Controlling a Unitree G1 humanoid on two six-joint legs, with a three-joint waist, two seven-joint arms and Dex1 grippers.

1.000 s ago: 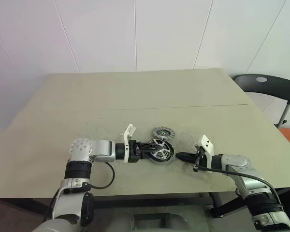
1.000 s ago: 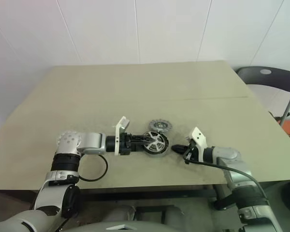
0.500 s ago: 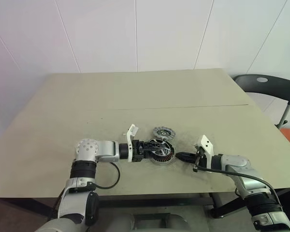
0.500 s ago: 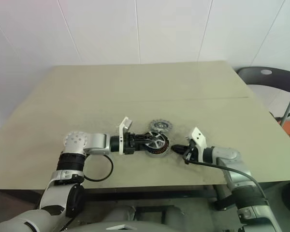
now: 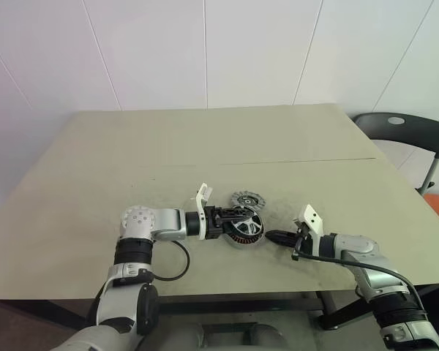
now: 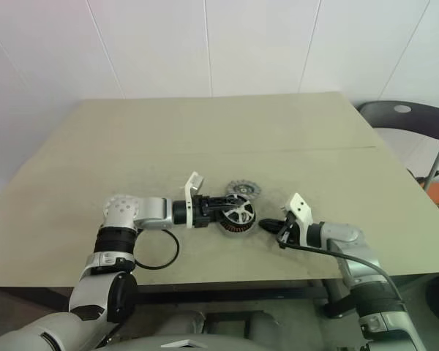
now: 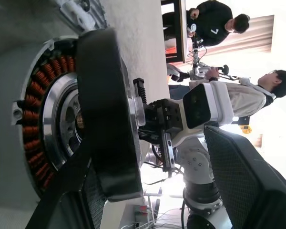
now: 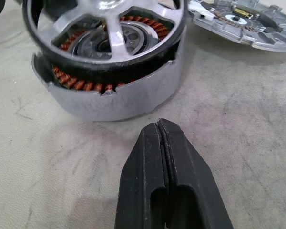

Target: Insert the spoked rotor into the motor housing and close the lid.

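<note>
The motor housing (image 8: 119, 98), a silver cup with copper windings, stands on the table near the front middle. The spoked rotor (image 8: 105, 28), a black ring with pale spokes, sits on top of it, tilted and partly inside. My left gripper (image 5: 234, 220) reaches in from the left, lying nearly level, and is part open around the rotor's rim (image 7: 102, 114). The lid (image 5: 248, 199), a grey ribbed disc, lies flat just behind the housing. My right gripper (image 8: 160, 131) is shut and empty, its tip resting low on the table just short of the housing's right side.
The tan table (image 5: 205, 146) has bare room on all sides of the parts, and its front edge is close behind both arms. A dark chair (image 5: 402, 131) stands past the right edge. Two people (image 7: 219, 24) show in the background of the left wrist view.
My left arm has swung a little to the right, toward the housing, with the gripper still part open. The right arm, housing and lid have kept still.
</note>
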